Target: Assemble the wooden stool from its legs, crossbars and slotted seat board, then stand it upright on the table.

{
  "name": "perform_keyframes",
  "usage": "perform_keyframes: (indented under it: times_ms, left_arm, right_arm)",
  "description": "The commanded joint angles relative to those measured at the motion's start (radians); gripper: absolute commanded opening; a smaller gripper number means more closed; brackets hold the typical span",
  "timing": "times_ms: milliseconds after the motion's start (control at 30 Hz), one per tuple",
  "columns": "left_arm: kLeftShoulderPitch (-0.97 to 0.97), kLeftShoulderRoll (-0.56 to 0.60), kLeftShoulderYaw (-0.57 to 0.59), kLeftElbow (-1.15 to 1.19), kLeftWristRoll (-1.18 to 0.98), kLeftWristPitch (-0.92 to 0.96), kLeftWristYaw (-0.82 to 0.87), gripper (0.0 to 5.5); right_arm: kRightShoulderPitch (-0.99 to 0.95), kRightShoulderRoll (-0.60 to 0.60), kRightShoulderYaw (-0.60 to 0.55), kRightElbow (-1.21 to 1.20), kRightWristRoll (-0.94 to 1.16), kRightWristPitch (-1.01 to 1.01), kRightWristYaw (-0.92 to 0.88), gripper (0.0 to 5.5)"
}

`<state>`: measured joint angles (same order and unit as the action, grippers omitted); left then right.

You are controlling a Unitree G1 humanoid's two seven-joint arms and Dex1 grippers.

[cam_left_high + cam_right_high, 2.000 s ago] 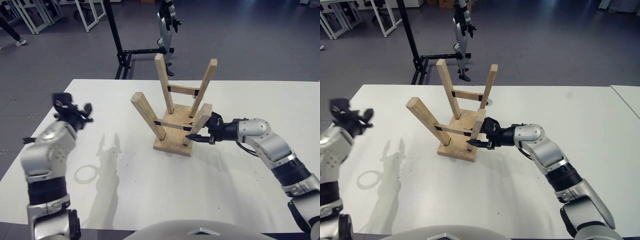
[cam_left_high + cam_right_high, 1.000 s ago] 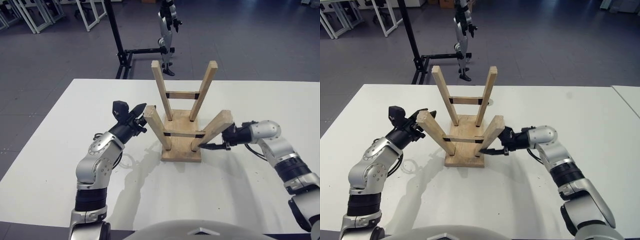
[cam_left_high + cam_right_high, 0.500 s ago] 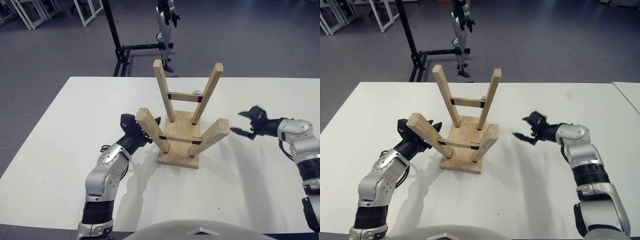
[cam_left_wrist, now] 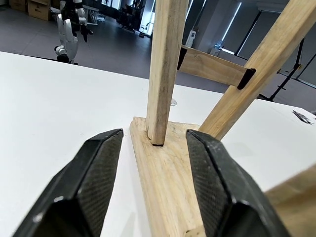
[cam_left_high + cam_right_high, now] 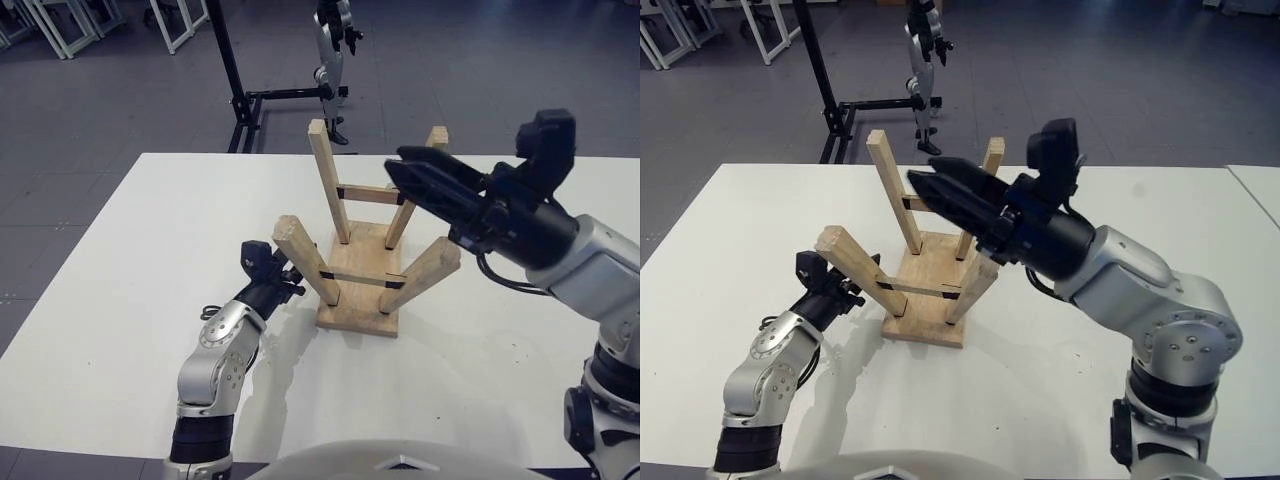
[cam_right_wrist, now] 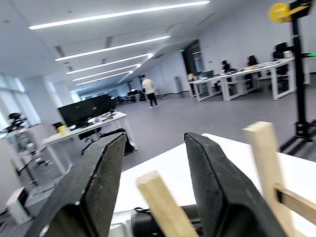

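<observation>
The wooden stool lies upside down on the white table, seat board down, its legs pointing up and joined by crossbars. The two near legs splay outward. My left gripper sits low at the left side of the seat board, under the near left leg. It is open; in the left wrist view its fingers flank the board's edge. My right gripper is open and held high above the stool, empty, with its fingers over the leg tops.
A black stand and a standing humanoid figure are on the floor beyond the table's far edge. Bare table surface lies to the left and right of the stool.
My right gripper let go of the near right leg, drew away to the right, then swung up high over the stool. My left arm came in to the near left leg and sank lower.
</observation>
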<state>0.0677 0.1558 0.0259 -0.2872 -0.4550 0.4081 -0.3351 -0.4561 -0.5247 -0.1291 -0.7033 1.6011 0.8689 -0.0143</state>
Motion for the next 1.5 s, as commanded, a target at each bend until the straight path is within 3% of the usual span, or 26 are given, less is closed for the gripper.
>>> perform_keyframes:
  times_ms: [33,167,233,333,433,533,633,833,900,1033,1167,1267,1367,1500]
  left_arm:
    - [-0.004,-0.001,-0.015,0.013,0.023,-0.009,0.002,2.38]
    - [-0.006,0.002,-0.013,0.018,0.024,-0.010,-0.004,2.38]
    - [-0.002,0.003,-0.012,0.017,0.024,-0.011,-0.006,2.38]
    - [-0.002,0.005,-0.012,0.018,0.025,-0.012,-0.006,2.38]
    - [-0.016,0.004,-0.016,0.031,0.028,-0.013,-0.007,2.38]
    - [-0.022,0.002,-0.016,0.034,0.028,-0.013,-0.008,2.38]
    - [-0.018,-0.004,-0.016,0.035,0.031,-0.019,-0.002,2.38]
    - [-0.015,-0.022,-0.023,0.052,0.041,-0.034,0.001,2.38]
    - [-0.002,-0.019,-0.013,0.052,0.041,-0.039,-0.003,2.38]
    - [0.079,0.073,0.074,0.044,0.042,-0.039,-0.041,2.38]
    - [0.175,0.289,0.192,0.051,0.041,0.009,-0.172,2.38]
    - [0.245,0.413,0.187,-0.058,-0.089,0.156,-0.339,2.38]
    - [0.243,0.458,0.120,-0.190,-0.172,0.260,-0.405,2.38]
    - [0.145,0.424,0.109,-0.229,-0.169,0.279,-0.325,2.38]
  right_arm:
    - [-0.066,-0.011,0.018,-0.004,-0.017,-0.054,-0.043,2.18]
    - [-0.304,0.082,-0.108,0.093,0.005,-0.297,-0.164,2.18]
    - [-0.314,0.089,-0.120,0.093,0.062,-0.336,-0.200,2.18]
    - [-0.077,-0.017,0.001,-0.001,0.116,-0.185,-0.130,2.18]
    - [0.218,-0.200,0.155,-0.072,0.001,0.027,0.069,2.18]
    - [0.308,-0.208,0.174,-0.049,-0.145,-0.009,0.135,2.18]
    - [0.209,-0.138,0.148,-0.002,-0.189,-0.105,0.127,2.18]
    - [-0.274,0.008,0.047,0.164,-0.044,-0.251,-0.062,2.18]
    - [-0.335,-0.002,0.001,0.210,-0.017,-0.261,-0.108,2.18]
    - [-0.234,-0.172,-0.040,0.306,-0.242,-0.195,0.010,2.18]
    - [0.015,-0.372,0.116,0.261,-0.606,-0.182,0.252,2.18]
    - [0.160,-0.498,0.276,0.229,-0.856,-0.220,0.441,2.18]
    - [0.226,-0.620,0.412,0.222,-1.040,-0.262,0.665,2.18]
    - [0.260,-0.578,0.532,0.275,-1.189,-0.326,0.814,2.18]
